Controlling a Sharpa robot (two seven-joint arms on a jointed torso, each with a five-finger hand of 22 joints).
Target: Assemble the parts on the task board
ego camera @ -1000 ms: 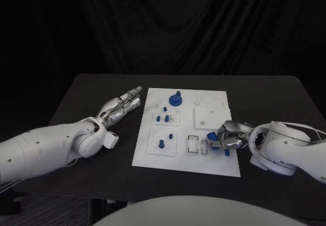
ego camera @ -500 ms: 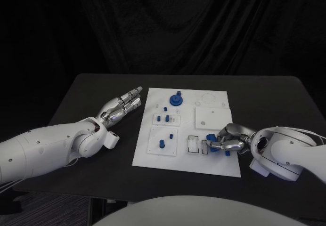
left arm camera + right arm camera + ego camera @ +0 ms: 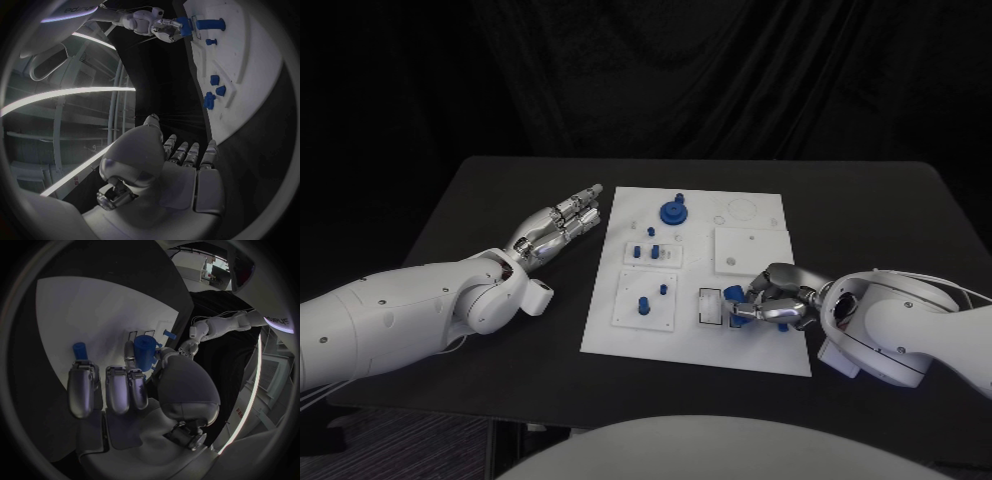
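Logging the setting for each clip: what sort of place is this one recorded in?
Probably a robotics lab test bench: a black table against a dark curtain backdrop, a white task board with small blue parts, and shelving and equipment at the rim of the right wrist view.

blue part mostly hidden by right robot hand

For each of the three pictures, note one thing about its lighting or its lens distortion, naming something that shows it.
Head view: the white task board is brightly lit against the black table and a dark backdrop, its edges straight. Left wrist view: fisheye bends the board's edge into a curve, and bright arcs of light cross behind the left hand. Right wrist view: the right hand looms large, holding a blue part.
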